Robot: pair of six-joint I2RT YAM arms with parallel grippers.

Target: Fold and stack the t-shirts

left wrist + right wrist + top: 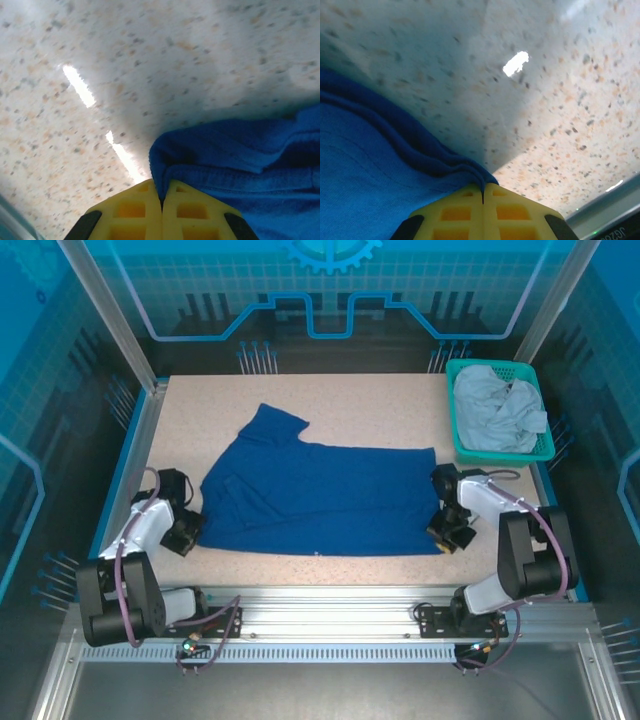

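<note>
Blue t-shirt (320, 495) looks mid-fold, left gripper (190, 533) and right gripper (447, 535) clamped on its corners; grey t-shirt (495, 410) in basket (500, 456), 0 stacked.

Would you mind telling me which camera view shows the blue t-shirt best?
The top external view: the blue t-shirt lies spread on the table with nearly its whole outline visible. The left wrist view gives a bunched edge pinched in the shut left gripper; the right wrist view, a folded edge pinched in the shut right gripper.
</note>
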